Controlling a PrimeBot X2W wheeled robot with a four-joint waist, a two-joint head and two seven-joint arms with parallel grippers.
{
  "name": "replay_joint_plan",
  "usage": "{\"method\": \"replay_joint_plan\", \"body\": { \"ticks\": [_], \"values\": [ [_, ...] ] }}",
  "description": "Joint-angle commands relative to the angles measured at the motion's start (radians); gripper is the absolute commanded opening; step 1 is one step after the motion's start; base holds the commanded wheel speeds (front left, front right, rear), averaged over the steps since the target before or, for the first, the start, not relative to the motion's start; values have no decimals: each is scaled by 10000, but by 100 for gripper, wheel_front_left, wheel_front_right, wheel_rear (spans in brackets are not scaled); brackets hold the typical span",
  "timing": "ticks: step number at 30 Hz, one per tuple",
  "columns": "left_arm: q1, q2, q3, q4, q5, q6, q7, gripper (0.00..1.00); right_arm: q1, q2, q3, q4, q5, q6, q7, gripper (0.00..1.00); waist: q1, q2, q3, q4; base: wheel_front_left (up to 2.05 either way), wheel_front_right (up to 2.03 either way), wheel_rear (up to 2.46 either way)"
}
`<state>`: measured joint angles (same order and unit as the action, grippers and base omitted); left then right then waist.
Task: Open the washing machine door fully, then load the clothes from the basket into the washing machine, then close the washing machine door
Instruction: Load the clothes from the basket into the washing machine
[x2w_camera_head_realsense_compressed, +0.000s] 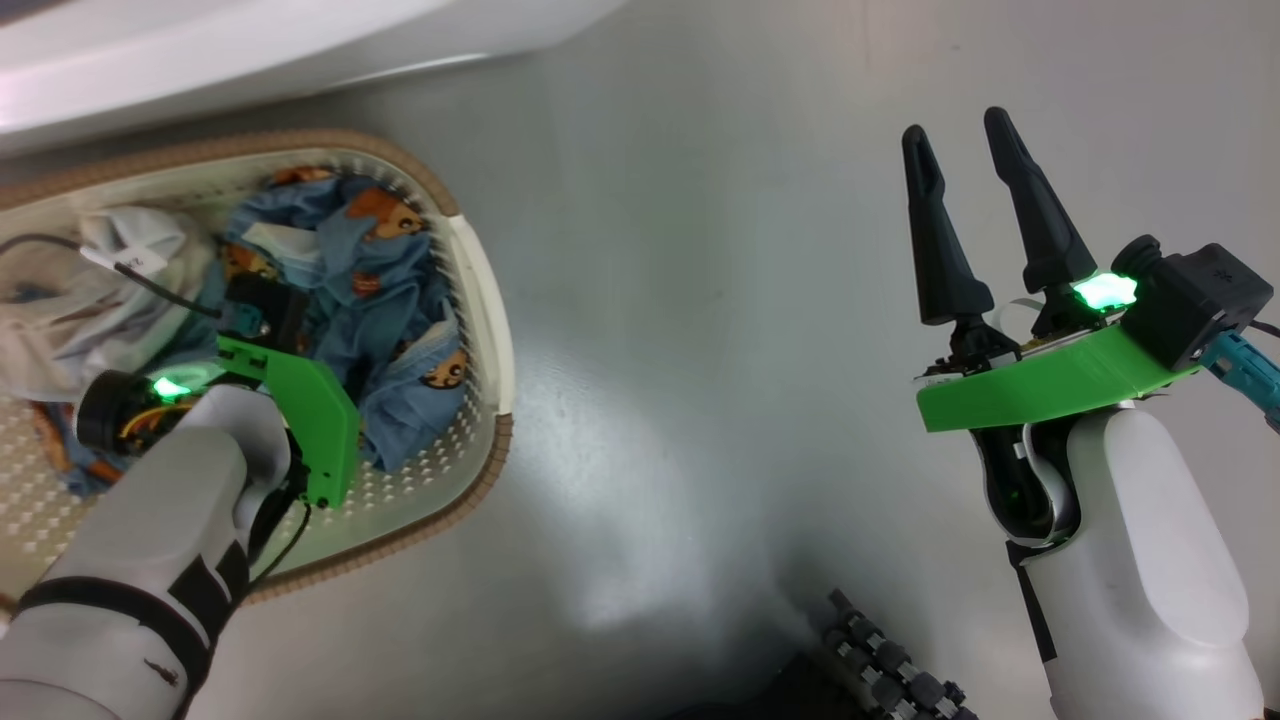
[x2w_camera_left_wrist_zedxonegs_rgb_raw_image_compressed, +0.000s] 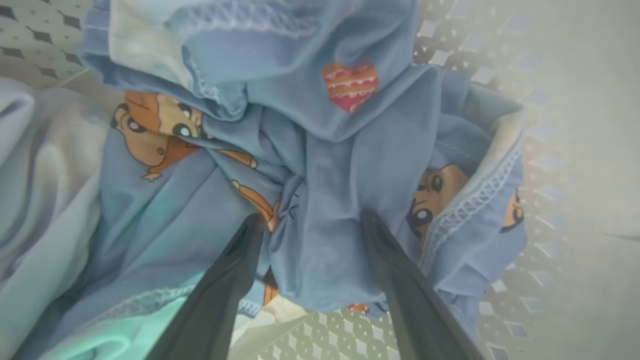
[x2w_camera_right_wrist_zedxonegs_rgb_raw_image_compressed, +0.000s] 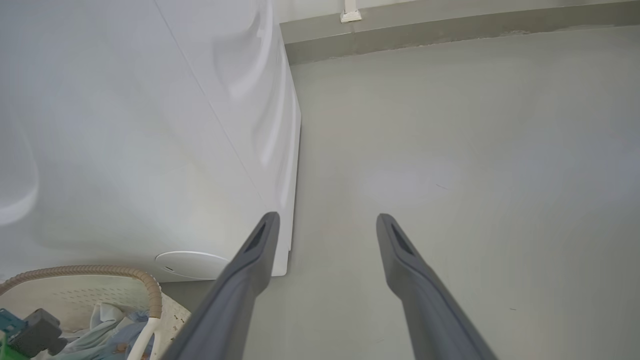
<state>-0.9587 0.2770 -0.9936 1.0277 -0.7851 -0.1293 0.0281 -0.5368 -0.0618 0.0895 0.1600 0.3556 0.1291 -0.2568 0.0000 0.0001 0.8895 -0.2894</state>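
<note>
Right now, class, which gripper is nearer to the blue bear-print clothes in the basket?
Left. The left gripper is down in the basket, open and straddling a fold of the clothes. The right gripper is open over the floor, off to the basket's right.

The head camera looks steeply down, the basket (x2w_camera_head_realsense_compressed: 492, 330) at its left, floor (x2w_camera_head_realsense_compressed: 750, 300) right of the basket. The left wrist camera faces the clothes (x2w_camera_left_wrist_zedxonegs_rgb_raw_image_compressed: 320, 165) inside the basket, very close. The right wrist camera, right of the basket, looks along the floor past the washing machine (x2w_camera_right_wrist_zedxonegs_rgb_raw_image_compressed: 150, 140); all three share the basket
</note>
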Motion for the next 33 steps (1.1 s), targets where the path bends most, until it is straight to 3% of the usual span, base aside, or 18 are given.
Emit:
{"method": "replay_joint_plan", "body": {
  "ticks": [1, 10, 12, 21, 33],
  "values": [
    [-57, 267, 24, -76, -139, -13, 3, 100, 223, 63, 199, -232, 90, 16, -49, 100, 0, -1, 227, -213, 0, 0, 0],
    [-379, 413, -1135, -3, -1115, -13, 130, 100, 132, 109, 269, -221, 193, 16, -49, 100, 0, -1, 362, -461, 0, 0, 0],
    [-428, 431, -1346, -11, -1326, -13, 99, 2, 124, 111, 275, -219, 227, 16, -49, 100, 0, -1, 353, -474, 0, 0, 0],
    [-501, 465, -2036, -120, -2259, -13, -496, 0, 112, 114, 149, -186, 193, 16, -49, 100, 0, -1, 0, -270, 0, 0, 0],
    [299, 575, -2475, -691, -3340, -13, -2284, 0, 338, 115, -35, -45, 47, 16, -49, 100, 0, -1, -1593, 324, 0, 0, 0]
  ]
}}
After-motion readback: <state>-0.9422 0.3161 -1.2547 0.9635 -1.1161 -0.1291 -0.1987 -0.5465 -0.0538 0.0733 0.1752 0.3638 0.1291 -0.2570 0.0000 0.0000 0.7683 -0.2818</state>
